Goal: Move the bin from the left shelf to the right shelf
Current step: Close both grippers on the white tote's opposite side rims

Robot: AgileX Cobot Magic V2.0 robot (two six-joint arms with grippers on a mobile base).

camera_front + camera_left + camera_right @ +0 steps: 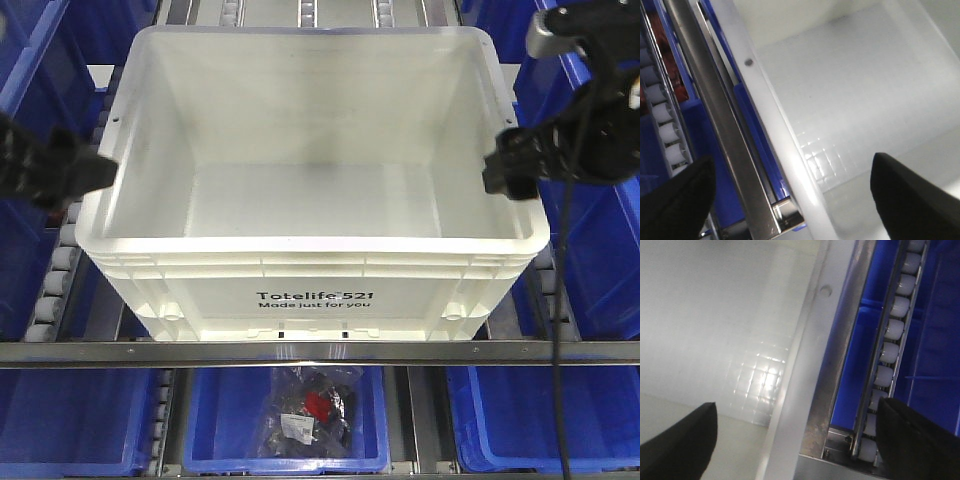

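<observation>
Bin point(310, 290), white, is sitting on the roller shelf point(60, 270) between blue bins point(600, 260). Left hand point(790, 200) and right hand point(797, 440) are hanging released astride its side rims; gripping both rims likely comes next.

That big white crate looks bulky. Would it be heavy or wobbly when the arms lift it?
Probably light for its size: the bin looks empty. Likely stiff rather than floppy, given its ribbed rim and solid walls. It may slide readily when pushed, since roller tracks run alongside it.
</observation>
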